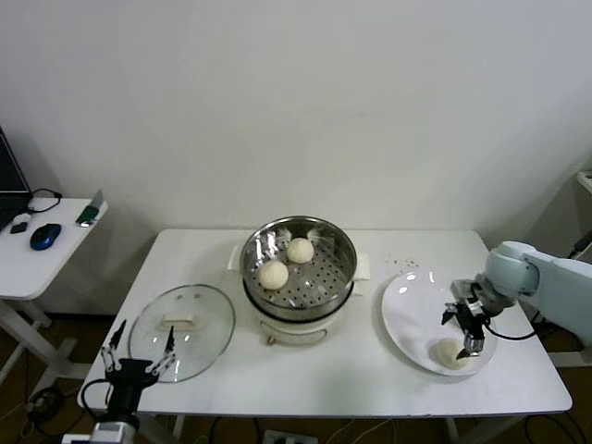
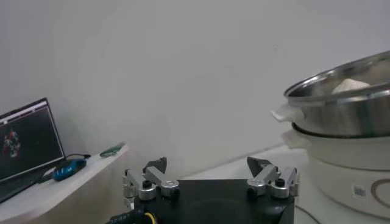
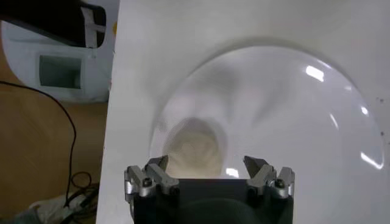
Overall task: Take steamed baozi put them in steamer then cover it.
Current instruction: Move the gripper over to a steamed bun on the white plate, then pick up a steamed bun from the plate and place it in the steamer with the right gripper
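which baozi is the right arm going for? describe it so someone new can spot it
Start at the white table and find the flat white plate right of the steamer. The baozi sits alone on the plate's near edge, directly under the open right hand. The other two buns lie inside the steel basket, so this is the only one on the plate.

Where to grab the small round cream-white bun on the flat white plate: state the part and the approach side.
Grip the small round cream-white bun across its widest middle, coming straight down from above. It sits alone near the front edge of the flat white plate, dome up, sides free, so fingers can straddle it. The open right gripper already hangs just above it. The left gripper waits by the table's front edge.
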Tool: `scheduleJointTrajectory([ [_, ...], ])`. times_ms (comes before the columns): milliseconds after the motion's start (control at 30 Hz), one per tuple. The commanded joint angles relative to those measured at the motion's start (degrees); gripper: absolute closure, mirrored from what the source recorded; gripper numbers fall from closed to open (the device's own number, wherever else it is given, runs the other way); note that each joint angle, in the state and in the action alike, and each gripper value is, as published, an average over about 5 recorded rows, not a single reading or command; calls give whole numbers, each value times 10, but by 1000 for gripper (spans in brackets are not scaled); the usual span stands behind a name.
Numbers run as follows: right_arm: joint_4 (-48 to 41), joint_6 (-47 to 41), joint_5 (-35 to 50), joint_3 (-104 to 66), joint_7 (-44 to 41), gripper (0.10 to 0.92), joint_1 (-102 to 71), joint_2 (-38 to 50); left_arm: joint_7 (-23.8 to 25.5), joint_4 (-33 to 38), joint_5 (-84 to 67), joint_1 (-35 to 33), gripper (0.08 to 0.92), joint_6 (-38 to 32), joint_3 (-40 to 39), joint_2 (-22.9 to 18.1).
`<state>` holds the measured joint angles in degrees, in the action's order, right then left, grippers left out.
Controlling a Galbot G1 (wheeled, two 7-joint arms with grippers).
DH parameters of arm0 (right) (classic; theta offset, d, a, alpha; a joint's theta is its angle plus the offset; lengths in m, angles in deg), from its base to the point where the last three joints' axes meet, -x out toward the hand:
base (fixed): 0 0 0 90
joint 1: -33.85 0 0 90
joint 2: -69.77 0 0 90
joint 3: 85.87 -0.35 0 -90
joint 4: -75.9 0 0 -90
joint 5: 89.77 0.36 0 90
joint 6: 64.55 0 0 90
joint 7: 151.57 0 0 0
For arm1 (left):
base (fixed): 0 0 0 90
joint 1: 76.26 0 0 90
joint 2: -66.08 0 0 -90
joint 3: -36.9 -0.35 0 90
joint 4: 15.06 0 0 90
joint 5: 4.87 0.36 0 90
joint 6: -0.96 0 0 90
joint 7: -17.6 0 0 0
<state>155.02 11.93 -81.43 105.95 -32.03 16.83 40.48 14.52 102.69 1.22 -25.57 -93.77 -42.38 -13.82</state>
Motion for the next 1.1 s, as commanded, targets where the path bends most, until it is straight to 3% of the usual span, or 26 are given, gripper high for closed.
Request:
scheduleJointTrajectory([
  [33,-31,2,-34,-42,-1,203,-63,-9,-1,-3,1,-2,177,0,2,0],
  [433,-44,7,-29,-23,-13,206,-51,-25,-1,-6,2,2,177,3,1,2],
  [700,-59,16,-28,-11,-20,342,-33,-37,-3,-6,3,3,177,5,1,2],
  [867,-65,27,-34,-10,-24,376,-20,-43,-3,-6,4,3,177,5,0,2],
  [1100,-60,135,-82,50,-42,381,97,-66,-3,-6,5,3,177,6,-2,2],
])
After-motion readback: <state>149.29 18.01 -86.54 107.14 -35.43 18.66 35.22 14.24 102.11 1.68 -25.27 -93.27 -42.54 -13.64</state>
